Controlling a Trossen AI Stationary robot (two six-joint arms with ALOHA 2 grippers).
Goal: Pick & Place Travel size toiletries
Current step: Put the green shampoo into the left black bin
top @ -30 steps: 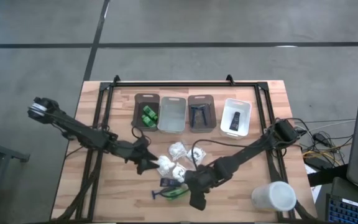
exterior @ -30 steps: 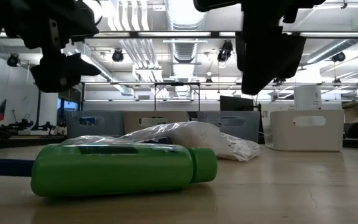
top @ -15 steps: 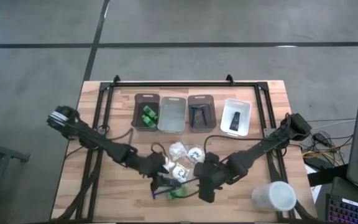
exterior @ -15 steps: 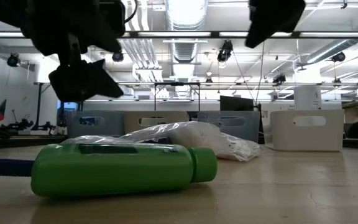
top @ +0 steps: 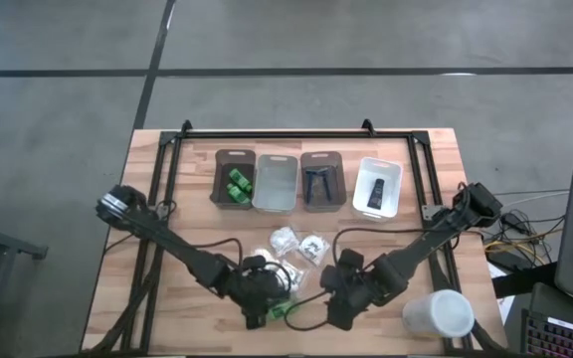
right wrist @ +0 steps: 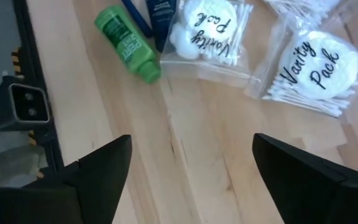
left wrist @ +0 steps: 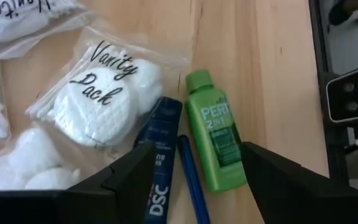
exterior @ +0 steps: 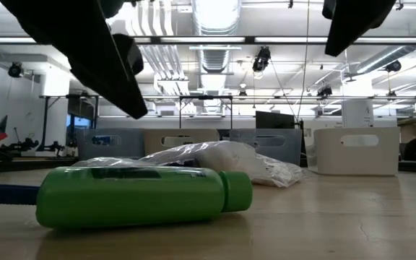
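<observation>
Grippers both spread wide: left gripper (left wrist: 194,180) above one green bottle (left wrist: 214,138) and one razor (left wrist: 162,162). Right gripper (right wrist: 191,171) faces two vanity packs (right wrist: 207,31).

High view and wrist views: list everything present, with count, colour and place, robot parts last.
Green bottle: one loose, green, near table edge beside the razor; more green bottles in the leftmost bin.
Razor: one loose, dark blue, between bottle and packets; more razors in the third bin from the left.
Vanity packs: several, white in clear wrap, table centre.
Bins: four in a row at the far side; grey, clear, grey, white.
Black tube: one, in the white bin.
Cup: one, white, on its side at the near right corner.
Left gripper: open, above bottle and razor.
Right gripper: open, over bare table near the packs.
</observation>
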